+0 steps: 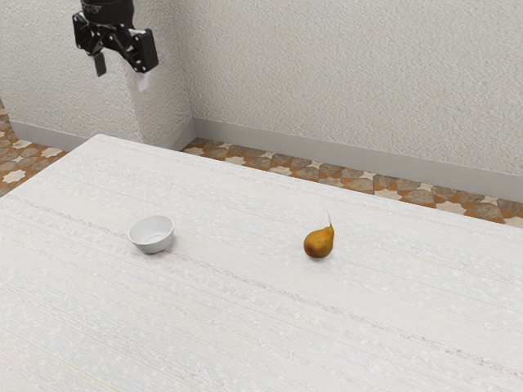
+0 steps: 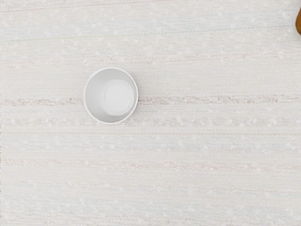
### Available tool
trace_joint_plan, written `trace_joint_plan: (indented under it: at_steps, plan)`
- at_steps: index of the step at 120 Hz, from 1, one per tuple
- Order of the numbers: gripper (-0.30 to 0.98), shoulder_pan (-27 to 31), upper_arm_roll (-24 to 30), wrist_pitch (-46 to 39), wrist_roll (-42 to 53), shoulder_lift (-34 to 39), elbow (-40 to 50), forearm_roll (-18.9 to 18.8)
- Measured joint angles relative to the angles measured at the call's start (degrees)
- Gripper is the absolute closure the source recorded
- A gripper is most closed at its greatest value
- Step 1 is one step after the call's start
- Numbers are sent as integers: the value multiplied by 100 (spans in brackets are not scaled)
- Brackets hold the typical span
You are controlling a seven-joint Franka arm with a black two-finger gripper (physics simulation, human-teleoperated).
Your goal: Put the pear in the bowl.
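High above the table, at the exterior view's upper left, my gripper (image 1: 122, 73) hangs open, its fingers well apart with nothing between them. A small white bowl (image 1: 152, 234) stands upright on the table below it, and from above the bowl (image 2: 111, 95) has nothing inside. The brownish-orange pear (image 1: 319, 242) rests on the tabletop toward the exterior view's right, apart from the bowl, its thin stem pointing up. Part of the pear (image 2: 299, 23) is cut off by the wrist view's edge.
The whitish, streaked table (image 1: 245, 327) carries the bowl and pear. Behind it are a patterned tile floor (image 1: 359, 179) and a pale textured wall (image 1: 343, 73), with a wall corner near the arm.
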State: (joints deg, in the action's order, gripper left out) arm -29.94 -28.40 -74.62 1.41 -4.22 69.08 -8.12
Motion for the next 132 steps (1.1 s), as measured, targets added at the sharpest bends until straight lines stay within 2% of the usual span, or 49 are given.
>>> trace_joint_plan:
  at_steps: [44, 57, 72, 87, 101, 114, 132]
  plan:
    - [0, -228, 10, -528, 12, -690, 440, 62]
    - [0, -257, 5, -852, 11, -875, 836, 293]
    - [0, -242, 3, -1352, -22, -1018, 1284, 807]
    - [0, -248, 2, -2127, -77, -1096, 1698, 1574]
    - [0, -282, 54, -2792, -123, -1478, 1779, 2167]
    - [1, -269, 212, -3260, -154, -1948, 1710, 2482]
    - [2, -200, 539, -3840, -182, -2386, 1648, 2680]
